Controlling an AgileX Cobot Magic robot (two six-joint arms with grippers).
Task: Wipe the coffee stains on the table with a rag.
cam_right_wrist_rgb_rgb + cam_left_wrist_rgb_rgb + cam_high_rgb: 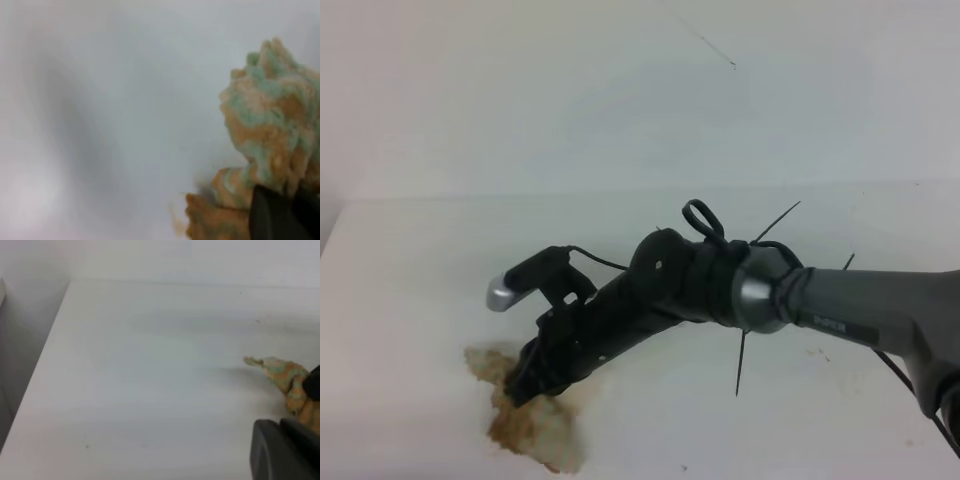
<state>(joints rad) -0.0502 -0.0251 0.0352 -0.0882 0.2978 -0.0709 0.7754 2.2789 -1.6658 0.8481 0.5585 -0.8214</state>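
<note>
My right gripper (525, 385) reaches from the right across the white table (420, 280) to its front left. It is shut on the rag (535, 432), a beige wad with brown blotches, and presses it onto the table. The rag fills the right of the right wrist view (270, 125), above a dark fingertip (277, 215). It also shows in the left wrist view (285, 377). The coffee stains (583, 398) show only as a faint orange-brown tint at the rag's edge and a tan smear (175, 217). A dark block (280, 450) sits at the lower right: the left jaws.
The right arm (840, 305) spans the right half of the table, with cable ties sticking out at its wrist. The wall meets the table's back edge (620, 195). The table's left edge (40, 365) shows in the left wrist view.
</note>
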